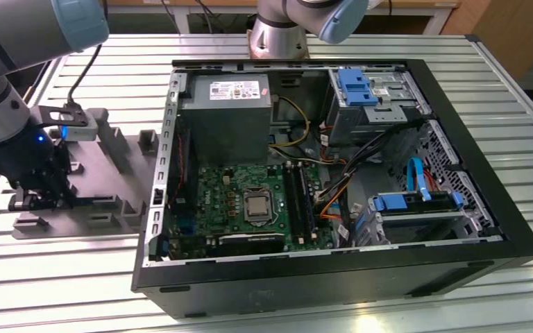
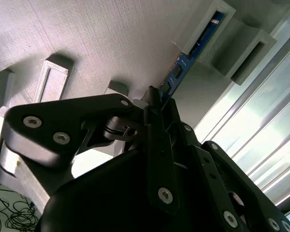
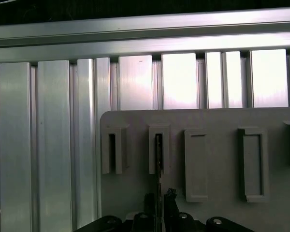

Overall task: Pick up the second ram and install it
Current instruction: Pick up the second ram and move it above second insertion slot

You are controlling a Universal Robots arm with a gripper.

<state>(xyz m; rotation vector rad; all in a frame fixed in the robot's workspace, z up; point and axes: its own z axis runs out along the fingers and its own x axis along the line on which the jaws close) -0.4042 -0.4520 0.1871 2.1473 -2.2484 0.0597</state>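
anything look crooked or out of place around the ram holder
Nothing stands out. The second ram stands straight on edge in its slot of the gray holder, in line with the gripper at it.

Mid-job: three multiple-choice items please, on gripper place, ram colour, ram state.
1. The gripper is: A at the grey holder, on the exterior view's left of the computer case; B inside the case; C above the case.
2. The second ram has a board that is: A red; B yellow; C blue.
3. The second ram is: A lying flat; B standing in a holder slot, jaws shut on it; C inside the case.
Answers: A, the exterior view shows it at the holder; C, blue in the second wrist view; B, both wrist views show it slotted between the jaws.
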